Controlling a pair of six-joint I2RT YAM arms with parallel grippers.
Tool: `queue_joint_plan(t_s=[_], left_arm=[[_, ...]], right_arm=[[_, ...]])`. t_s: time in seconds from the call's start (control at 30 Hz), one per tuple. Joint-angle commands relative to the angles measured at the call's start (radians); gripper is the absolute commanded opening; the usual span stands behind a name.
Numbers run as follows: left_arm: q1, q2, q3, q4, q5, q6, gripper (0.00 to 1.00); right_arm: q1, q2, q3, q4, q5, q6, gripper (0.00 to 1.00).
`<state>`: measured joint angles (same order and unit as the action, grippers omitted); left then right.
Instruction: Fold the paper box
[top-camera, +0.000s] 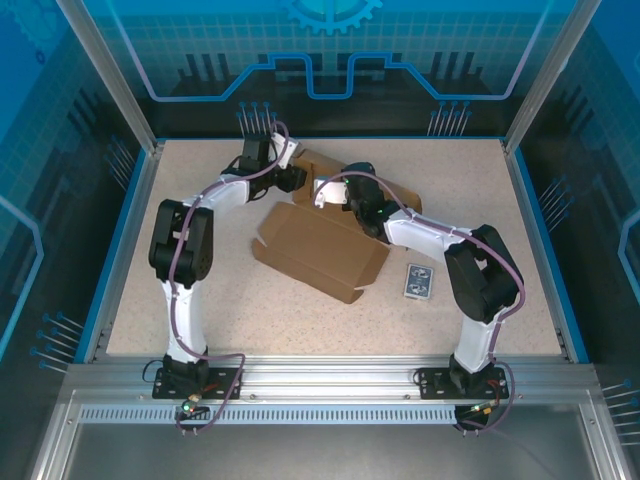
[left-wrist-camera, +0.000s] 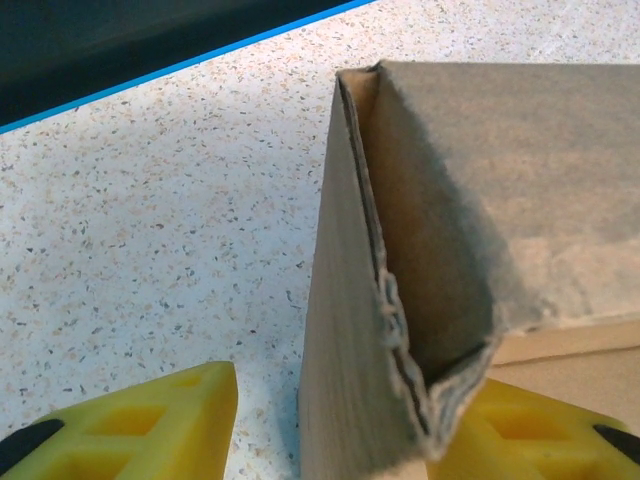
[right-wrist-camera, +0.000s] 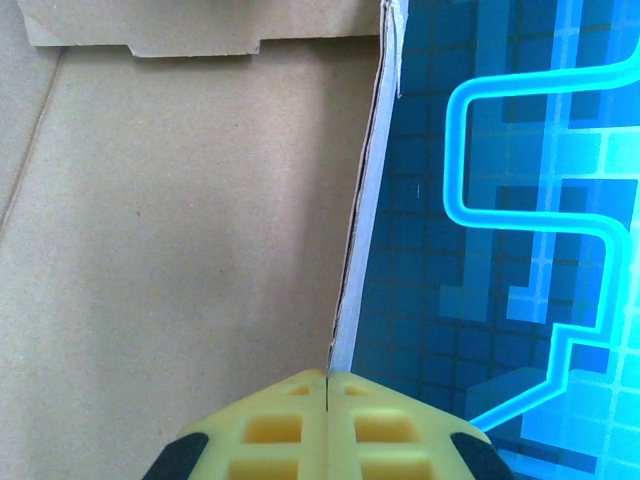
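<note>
The paper box (top-camera: 322, 250) lies about at the middle of the speckled table (top-camera: 217, 300). It is a brown cardboard sheet, its broad panel flat on the table and its flaps spread toward the table's far side. Both arms reach over the table's far half to the sheet's far edge.

The left gripper (left-wrist-camera: 355, 425) is over the far middle of the table, at the left of the 2 far flaps. In the left wrist view its 2 yellow fingers (left-wrist-camera: 150, 425) stand wide apart, with a raised, folded flap upright between them. The flap sits close against one finger, though whether it touches is not clear. Bare table shows between the flap and the other finger, so these jaws are open and clamp nothing.

The right gripper (right-wrist-camera: 328, 385) is over the table's far middle too, just right of the left one. In the right wrist view its 2 fingers are pressed together, and the thin edge of a cardboard panel runs straight into the seam between them, pinched. That panel stands on edge, with a blue patterned wall (right-wrist-camera: 500, 250) behind it.

A small blue-patterned card pack (top-camera: 419, 281) lies on the table's near right part, apart from the sheet.
</note>
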<state>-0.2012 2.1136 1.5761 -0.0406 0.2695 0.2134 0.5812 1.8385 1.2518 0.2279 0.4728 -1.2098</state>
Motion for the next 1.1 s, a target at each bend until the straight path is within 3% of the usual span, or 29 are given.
queue_joint_plan(t_s=[0.0, 0.37, 0.77, 1.07], left_arm=[[-0.003, 0.030, 0.050, -0.023, 0.037, 0.043, 0.52], [-0.010, 0.076, 0.101, -0.060, 0.028, 0.110, 0.56], [-0.033, 0.074, 0.075, 0.017, -0.165, 0.099, 0.35], [-0.037, 0.054, 0.041, 0.083, -0.316, -0.009, 0.24]], right_arm=[[-0.005, -0.027, 0.013, -0.085, -0.040, 0.017, 0.00], [-0.004, -0.022, 0.024, -0.101, -0.042, 0.027, 0.00], [-0.004, -0.026, 0.023, -0.107, -0.038, 0.038, 0.00], [-0.001, -0.031, 0.014, -0.110, -0.034, 0.056, 0.00]])
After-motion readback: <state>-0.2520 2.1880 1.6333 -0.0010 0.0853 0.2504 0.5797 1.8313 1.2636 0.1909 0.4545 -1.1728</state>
